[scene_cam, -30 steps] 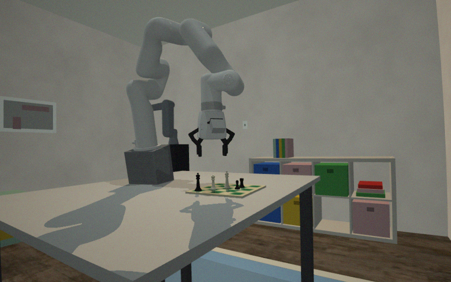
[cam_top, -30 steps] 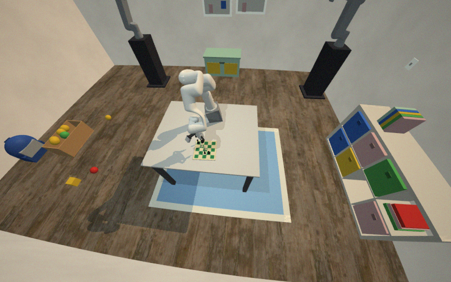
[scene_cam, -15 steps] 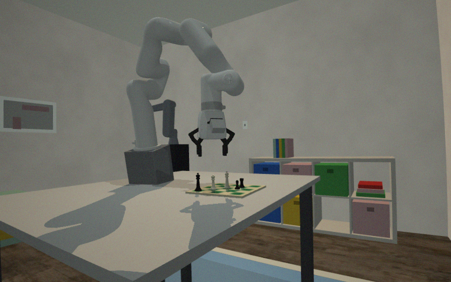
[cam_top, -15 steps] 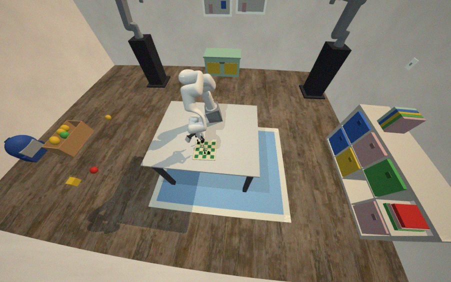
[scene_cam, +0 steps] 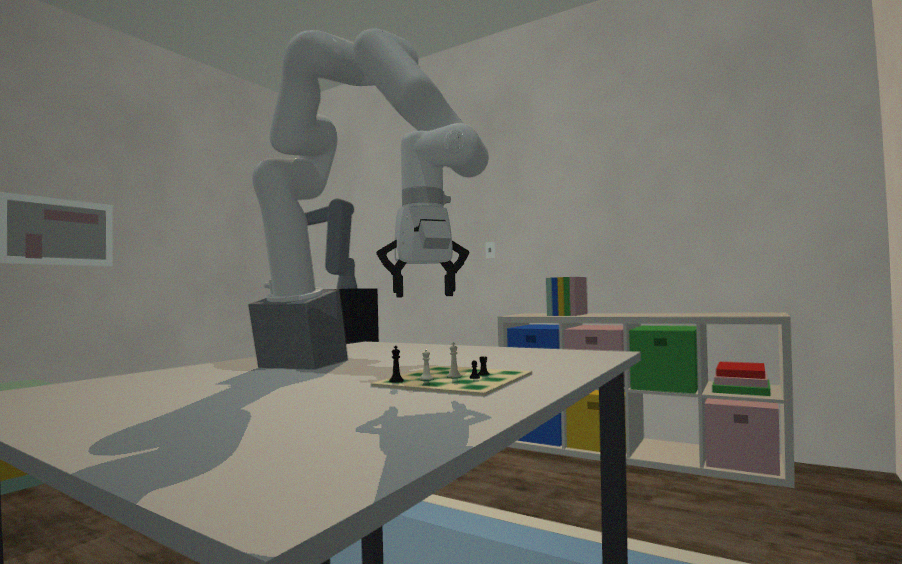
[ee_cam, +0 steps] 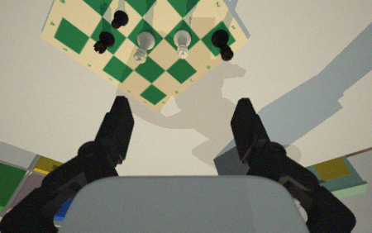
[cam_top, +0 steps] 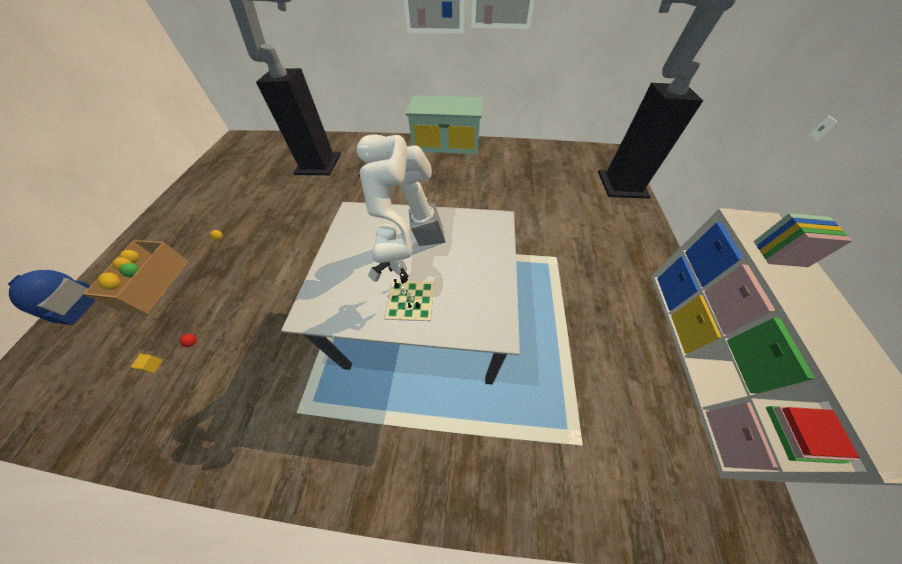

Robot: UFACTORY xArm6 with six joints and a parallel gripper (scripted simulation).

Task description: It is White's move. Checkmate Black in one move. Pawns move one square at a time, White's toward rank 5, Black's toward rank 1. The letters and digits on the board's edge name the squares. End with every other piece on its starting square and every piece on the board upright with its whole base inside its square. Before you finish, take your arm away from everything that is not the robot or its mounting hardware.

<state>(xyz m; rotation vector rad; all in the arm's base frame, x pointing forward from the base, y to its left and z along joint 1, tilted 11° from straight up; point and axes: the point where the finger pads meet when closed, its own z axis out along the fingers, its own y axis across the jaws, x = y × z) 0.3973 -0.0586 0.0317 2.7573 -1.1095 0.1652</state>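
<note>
A small green and cream chessboard lies on the white table; it also shows in the wrist view and in the overhead view. All pieces on it stand upright. A tall black piece stands at the board's near-left corner. Two white pieces stand side by side in the middle. Two short black pieces stand further right. My gripper hangs high above the board's left edge, open wide and empty.
The arm's grey base block stands on the table behind the board. A shelf with coloured bins stands by the right wall. A cardboard box of fruit sits on the floor at the left.
</note>
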